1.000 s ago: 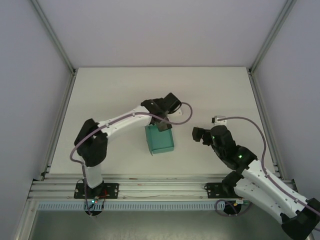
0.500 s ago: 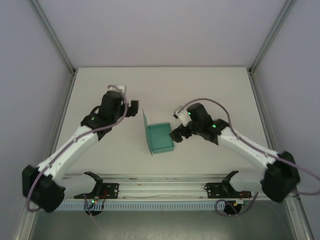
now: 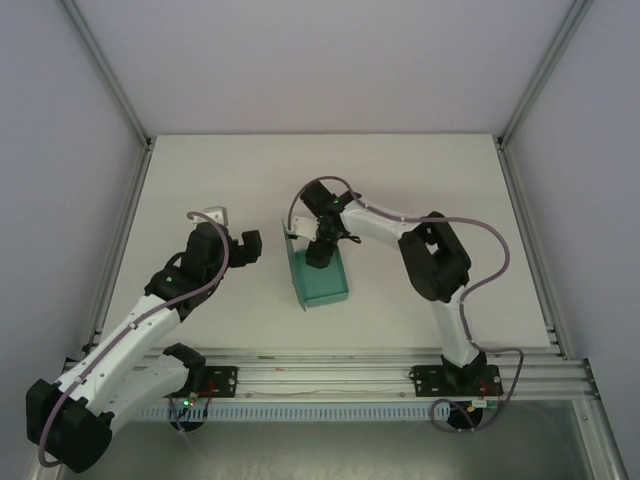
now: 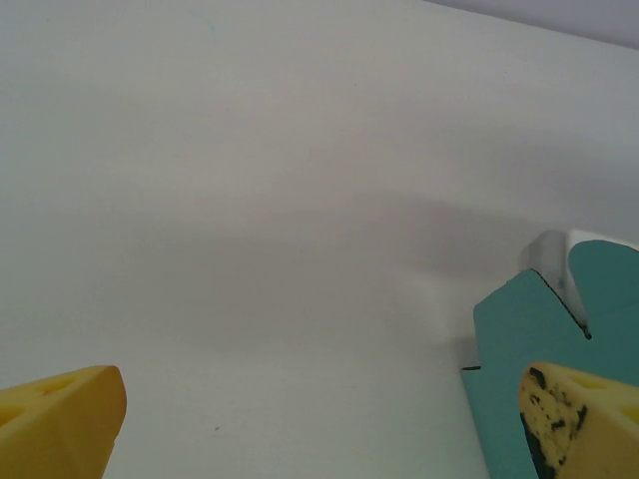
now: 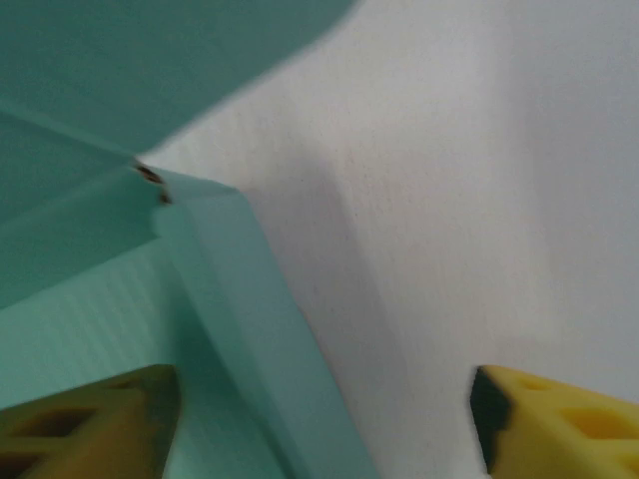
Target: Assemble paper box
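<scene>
Fingers (image 4: 62, 407) of left gripper (image 4: 321, 399) spread, right gripper (image 5: 325, 399) spread over teal paper box (image 3: 325, 285)

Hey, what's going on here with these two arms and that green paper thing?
Two robot arms are putting together a teal paper box in the middle of the table. The box is partly formed, with its top open and a flap standing up along its left side. The right claw is at the box's far end, open, with its jaws either side of a box wall and not closed on it. The left claw is open, off to the box's left, holding nothing.
</scene>
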{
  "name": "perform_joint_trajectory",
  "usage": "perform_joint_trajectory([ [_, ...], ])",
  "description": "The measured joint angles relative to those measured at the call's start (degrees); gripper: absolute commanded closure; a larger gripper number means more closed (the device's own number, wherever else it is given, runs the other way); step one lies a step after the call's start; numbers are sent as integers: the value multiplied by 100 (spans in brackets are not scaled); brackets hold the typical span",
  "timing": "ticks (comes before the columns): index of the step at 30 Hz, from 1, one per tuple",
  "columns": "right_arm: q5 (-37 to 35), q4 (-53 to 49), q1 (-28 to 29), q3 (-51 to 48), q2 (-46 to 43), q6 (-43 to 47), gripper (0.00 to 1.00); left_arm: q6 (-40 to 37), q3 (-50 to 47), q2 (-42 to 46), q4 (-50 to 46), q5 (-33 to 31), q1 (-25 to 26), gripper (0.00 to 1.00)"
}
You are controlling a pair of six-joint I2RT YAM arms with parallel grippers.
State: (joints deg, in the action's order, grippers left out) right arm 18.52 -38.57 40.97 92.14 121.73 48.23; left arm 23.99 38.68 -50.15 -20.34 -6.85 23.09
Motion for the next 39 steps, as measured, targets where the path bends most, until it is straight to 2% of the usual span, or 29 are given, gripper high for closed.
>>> perform_joint_trajectory([
  [3, -190, 116, 26, -83, 50, -188, 63, 20, 0, 0, 0, 2, 2, 0],
  [7, -522, 562, 63, -437, -138, -658, 73, 22, 0, 0, 0, 7, 2, 0],
  [11, -1029, 977, 81, -1126, -553, -1495, 76, 22, 0, 7, 0, 2, 0, 0],
  [16, -2072, 1119, 136, -1998, -1106, -3637, 73, 48, 7, 4, 2, 0, 0, 0],
  [20, -2553, 1325, 369, -2855, -1635, -5622, 78, 66, 20, -59, 15, -2, 2, 0],
  [24, -2907, 1453, 756, -3469, -2046, -7274, 71, 63, 105, -323, 22, 26, 2, 0],
  [26, -3038, 1401, 955, -3556, -2114, -7825, 67, 63, 144, -435, 24, 48, 2, 0],
  [28, -3101, 1355, 1147, -3598, -2166, -8275, 59, 63, 162, -514, 26, 68, 0, 0],
  [31, -3171, 1373, 1362, -3718, -2306, -8708, 57, 35, 164, -566, 85, 236, 0, 0],
  [34, -3375, 1388, 1405, -3893, -2645, -9075, 41, -55, 164, -573, 262, 562, 0, 0],
  [37, -3606, 1405, 1394, -4013, -3130, -9134, 33, -254, 164, -575, 426, 896, 0, 0],
  [39, -3707, 1502, 1397, -4083, -3484, -8968, 22, -435, 164, -588, 498, 1137, 0, 0],
])
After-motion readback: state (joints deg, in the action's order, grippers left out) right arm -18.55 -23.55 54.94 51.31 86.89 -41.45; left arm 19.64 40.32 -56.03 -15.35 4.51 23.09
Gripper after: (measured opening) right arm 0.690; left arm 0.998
